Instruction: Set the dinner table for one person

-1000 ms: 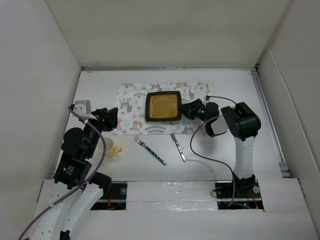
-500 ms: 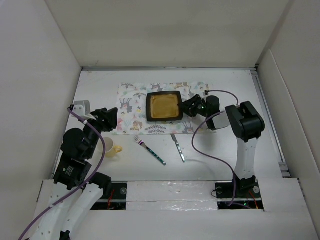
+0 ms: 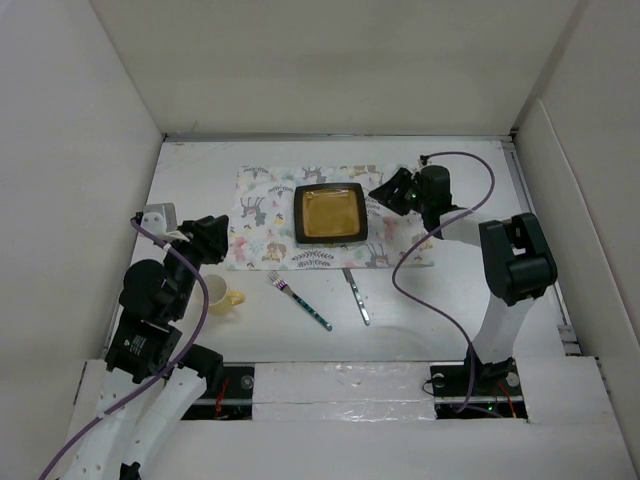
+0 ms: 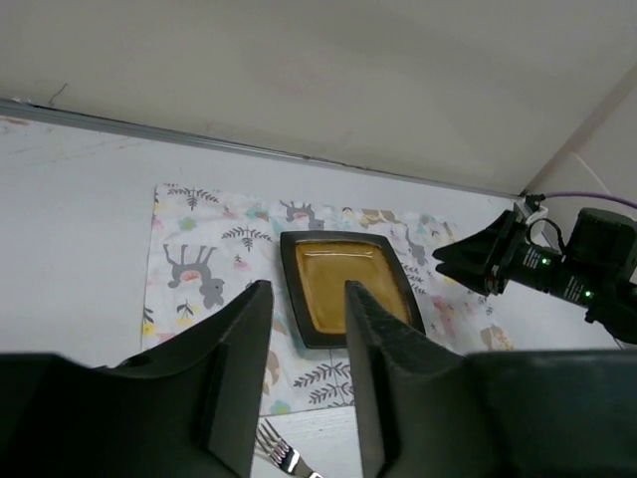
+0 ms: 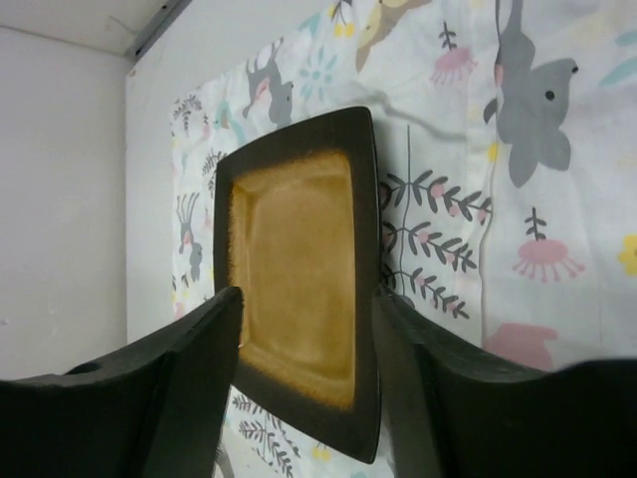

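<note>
Square glazed plate (image 3: 328, 214), centre frame on the placemat (image 3: 262, 215), looks stiff, probably heavy and slick: take its rim. Spread, empty: left fingers (image 4: 234, 398), right fingers (image 5: 189, 388).

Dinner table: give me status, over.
Left hand open, empty; right hand open, beside plate. Plate on placemat; fork, knife, cup on bare table. Nothing in the way.

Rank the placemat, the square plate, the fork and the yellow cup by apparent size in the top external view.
1. placemat, clearly the largest.
2. square plate, which lies on it.
3. fork and yellow cup: not ranked. The fork is longer but very thin, and the cup is shorter but wider.
</note>
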Action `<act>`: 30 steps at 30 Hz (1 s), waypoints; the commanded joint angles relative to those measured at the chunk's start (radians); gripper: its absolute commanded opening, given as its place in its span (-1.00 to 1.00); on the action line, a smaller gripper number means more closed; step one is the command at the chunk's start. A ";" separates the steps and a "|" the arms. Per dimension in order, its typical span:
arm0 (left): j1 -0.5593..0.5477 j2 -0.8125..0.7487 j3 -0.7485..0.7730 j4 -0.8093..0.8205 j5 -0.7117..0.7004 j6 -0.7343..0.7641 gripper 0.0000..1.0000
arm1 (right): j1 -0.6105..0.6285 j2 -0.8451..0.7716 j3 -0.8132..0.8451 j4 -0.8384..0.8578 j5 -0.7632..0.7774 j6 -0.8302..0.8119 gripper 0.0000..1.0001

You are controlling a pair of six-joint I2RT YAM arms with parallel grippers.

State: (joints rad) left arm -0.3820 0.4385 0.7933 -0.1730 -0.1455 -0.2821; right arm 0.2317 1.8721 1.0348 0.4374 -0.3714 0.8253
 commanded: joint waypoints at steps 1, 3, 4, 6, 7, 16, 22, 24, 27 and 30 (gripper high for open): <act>0.006 -0.015 0.000 0.035 -0.022 -0.006 -0.42 | 0.011 -0.045 -0.007 -0.074 0.041 -0.071 -0.04; 0.006 -0.021 -0.003 0.036 -0.037 -0.008 -0.69 | 0.030 -0.123 -0.057 -0.020 0.043 -0.103 -0.78; 0.006 -0.021 -0.002 0.038 -0.048 -0.008 -0.79 | 0.046 -0.152 -0.065 -0.017 0.042 -0.132 -0.98; 0.006 -0.024 0.000 0.027 -0.069 -0.015 -1.00 | 0.099 -0.209 -0.049 -0.078 0.072 -0.265 -1.00; 0.006 -0.033 0.000 0.026 -0.083 -0.019 -1.00 | 0.185 -0.267 -0.042 -0.101 0.090 -0.319 -1.00; 0.006 -0.118 -0.026 0.033 -0.227 -0.054 -0.28 | 0.740 -0.360 -0.084 -0.030 0.197 -0.658 0.43; 0.006 -0.167 -0.045 0.047 -0.270 -0.065 0.10 | 0.860 -0.121 0.120 -0.097 0.091 -0.759 0.58; 0.006 -0.172 -0.048 0.043 -0.270 -0.065 0.13 | 0.880 -0.044 0.209 -0.146 0.088 -0.805 0.58; 0.006 -0.170 -0.048 0.050 -0.270 -0.062 0.13 | 0.900 0.028 0.312 -0.224 0.109 -0.861 0.59; 0.006 -0.156 -0.043 0.040 -0.270 -0.060 0.13 | 0.910 0.107 0.361 -0.247 0.100 -0.867 0.58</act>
State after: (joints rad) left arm -0.3820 0.2768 0.7521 -0.1741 -0.4004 -0.3416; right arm 1.1206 1.9606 1.3190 0.2234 -0.2665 0.0292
